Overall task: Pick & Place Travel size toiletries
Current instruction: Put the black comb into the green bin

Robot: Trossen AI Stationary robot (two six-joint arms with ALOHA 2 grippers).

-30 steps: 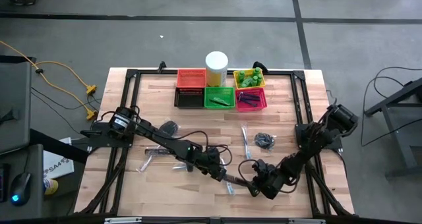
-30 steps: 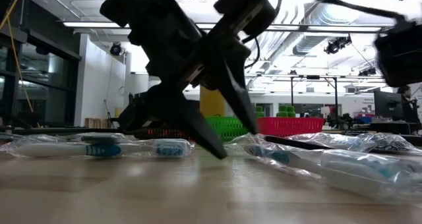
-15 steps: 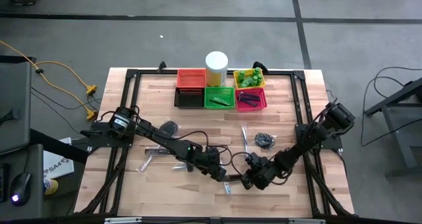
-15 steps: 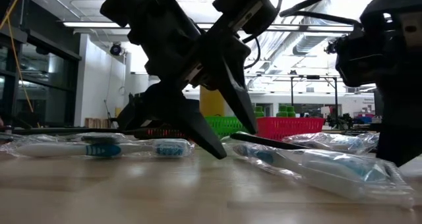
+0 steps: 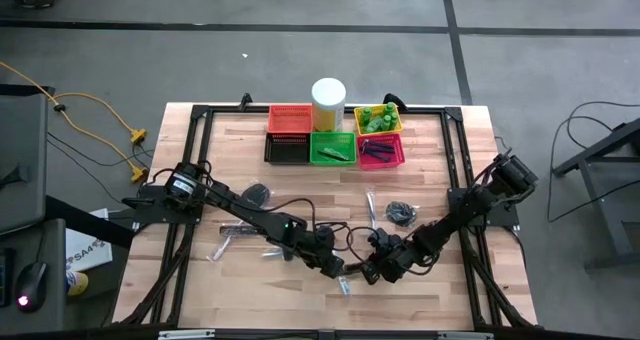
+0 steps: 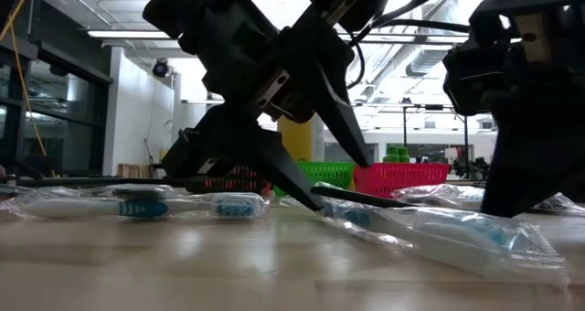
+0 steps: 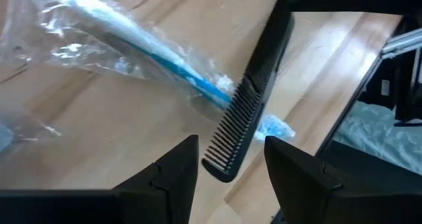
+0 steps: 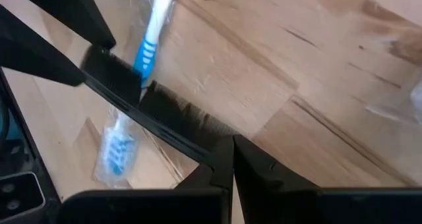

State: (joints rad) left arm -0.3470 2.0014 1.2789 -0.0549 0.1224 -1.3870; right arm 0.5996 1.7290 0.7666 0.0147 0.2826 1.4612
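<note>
A black comb sticks out between my two grippers near the table's near edge, above a clear-wrapped white-blue toothbrush that lies flat on the wood. My right gripper is shut on one end of the comb. My left gripper is open, and its fingers stand on either side of the comb's toothed free end without touching it. In the high view the left gripper and the right gripper face each other closely. In the low view the comb slants over the wrapped toothbrush. My right gripper pinches the comb by the end nearest it, between its two fingers. The fingers lie along the comb, low and slanting from the table's right. The comb reaches out toward my left gripper, its free end above the wrapped toothbrush.
Mesh baskets sit at the far edge: red, black, green, yellow, pink, beside a white cylinder. Dark coiled bundles and more wrapped toothbrushes lie mid-table.
My right gripper has moved toward the table's left and slightly toward the far edge, closing in on my left gripper. My left gripper has stayed open and shifted only a little. The comb now spans the short gap between the two.
</note>
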